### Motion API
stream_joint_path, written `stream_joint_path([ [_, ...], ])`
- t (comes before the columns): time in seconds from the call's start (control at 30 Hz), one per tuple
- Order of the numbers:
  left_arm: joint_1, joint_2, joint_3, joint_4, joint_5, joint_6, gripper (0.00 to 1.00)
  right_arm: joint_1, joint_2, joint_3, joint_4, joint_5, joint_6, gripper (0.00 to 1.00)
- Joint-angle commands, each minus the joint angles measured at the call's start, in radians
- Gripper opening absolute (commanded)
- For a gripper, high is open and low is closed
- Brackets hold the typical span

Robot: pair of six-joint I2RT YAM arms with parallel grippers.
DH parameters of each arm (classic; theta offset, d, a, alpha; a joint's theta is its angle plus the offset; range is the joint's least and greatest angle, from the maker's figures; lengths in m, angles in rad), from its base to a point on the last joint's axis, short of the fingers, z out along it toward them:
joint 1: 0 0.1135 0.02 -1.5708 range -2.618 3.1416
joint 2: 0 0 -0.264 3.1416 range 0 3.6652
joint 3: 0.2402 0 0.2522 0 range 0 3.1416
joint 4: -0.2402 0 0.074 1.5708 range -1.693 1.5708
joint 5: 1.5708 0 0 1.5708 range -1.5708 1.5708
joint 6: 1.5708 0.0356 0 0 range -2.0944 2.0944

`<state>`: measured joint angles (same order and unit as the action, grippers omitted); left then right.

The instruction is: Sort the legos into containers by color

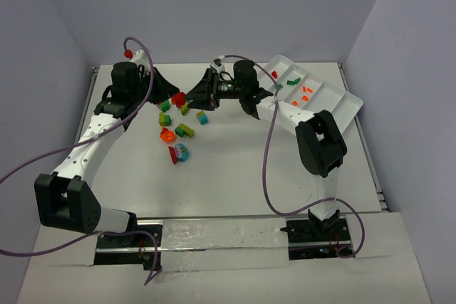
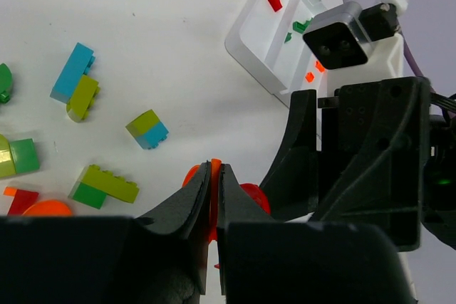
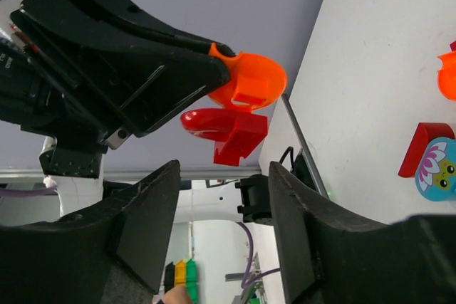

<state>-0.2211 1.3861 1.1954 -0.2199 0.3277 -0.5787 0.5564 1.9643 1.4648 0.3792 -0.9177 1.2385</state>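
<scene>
My left gripper [image 1: 173, 99] [image 2: 214, 170] is shut on a thin orange lego [image 2: 212, 197] [image 3: 249, 80], held above the table. A red lego [image 3: 229, 129] [image 1: 179, 97] hangs joined to it. Facing it, my right gripper [image 1: 195, 95] [image 3: 222, 170] is open; the red lego sits just beyond its fingertips, not between them. Loose legos [image 1: 179, 124] in green, yellow-green, cyan and orange lie on the table below. The white tray of containers [image 1: 347, 108] [image 2: 251, 46] is at the back right, with red [image 1: 273, 74], green [image 1: 292, 77] and orange [image 1: 306, 93] legos in separate compartments.
A round orange piece [image 1: 167, 134] and a cyan printed piece beside a red brick [image 1: 179, 152] lie nearest the arms. The right gripper's body [image 2: 363, 161] fills the right side of the left wrist view. Walls close in the table at the back and sides.
</scene>
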Motion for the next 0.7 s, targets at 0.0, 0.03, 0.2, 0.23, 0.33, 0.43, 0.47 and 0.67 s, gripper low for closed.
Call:
stream_joint_path([
  [0.0, -0.004, -0.001, 0.027, 0.038, 0.034, -0.029, 0.0, 0.017, 0.014, 0.035, 0.044, 0.02, 0.011, 0.58],
  [0.03, -0.004, -0.001, 0.027, 0.039, 0.037, -0.031, 0.0, 0.018, 0.016, 0.035, 0.042, 0.024, 0.009, 0.58],
  [0.2, -0.006, -0.001, 0.023, 0.043, 0.054, -0.04, 0.0, 0.02, 0.023, 0.041, 0.033, 0.03, 0.001, 0.54],
  [0.23, -0.008, -0.001, 0.019, 0.047, 0.057, -0.041, 0.0, 0.02, 0.025, 0.045, 0.033, 0.03, -0.001, 0.53],
  [0.33, -0.012, -0.002, 0.008, 0.051, 0.054, -0.044, 0.0, 0.022, 0.031, 0.052, 0.023, 0.032, -0.016, 0.51],
  [0.43, -0.019, -0.004, -0.002, 0.056, 0.052, -0.043, 0.0, 0.02, 0.038, 0.058, 0.015, 0.037, -0.02, 0.47],
  [0.47, -0.021, -0.004, -0.002, 0.057, 0.05, -0.041, 0.0, 0.021, 0.038, 0.058, 0.012, 0.039, -0.022, 0.45],
  [0.67, -0.039, -0.001, 0.002, 0.051, 0.024, -0.021, 0.0, 0.022, 0.045, 0.053, -0.005, 0.049, -0.024, 0.32],
])
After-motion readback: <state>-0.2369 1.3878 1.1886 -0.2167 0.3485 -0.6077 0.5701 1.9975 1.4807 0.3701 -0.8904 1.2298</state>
